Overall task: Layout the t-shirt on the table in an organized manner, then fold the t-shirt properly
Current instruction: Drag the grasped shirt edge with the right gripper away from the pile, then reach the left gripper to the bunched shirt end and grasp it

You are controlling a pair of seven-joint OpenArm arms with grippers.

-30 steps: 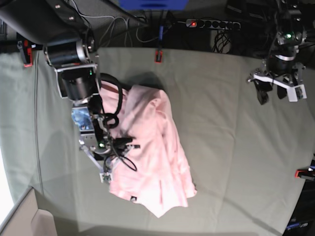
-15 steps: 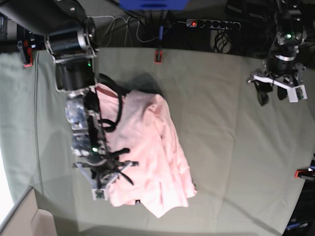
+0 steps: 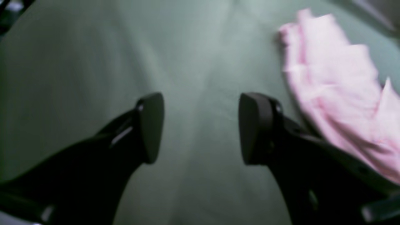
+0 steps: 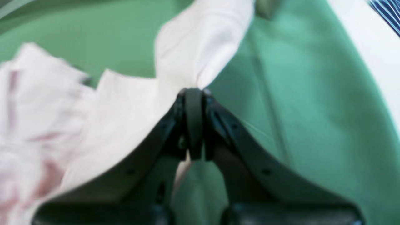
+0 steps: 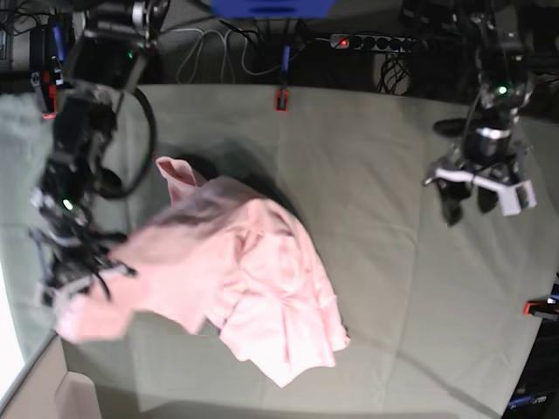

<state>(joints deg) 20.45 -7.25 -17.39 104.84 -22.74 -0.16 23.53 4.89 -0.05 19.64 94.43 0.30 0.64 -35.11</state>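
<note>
Pink cotton of the t-shirt [image 5: 253,297] lies crumpled on the table [image 5: 384,288], one edge stretched out to the right gripper [image 4: 194,93], whose jaws are clamped on that fabric; the left gripper [image 3: 200,128] hangs with jaws spread, well apart from the shirt

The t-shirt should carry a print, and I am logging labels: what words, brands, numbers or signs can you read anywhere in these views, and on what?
None can be read.
t-shirt: only plain pink cloth shows, no lettering.
power strip: a red light, no readable marking.
</note>
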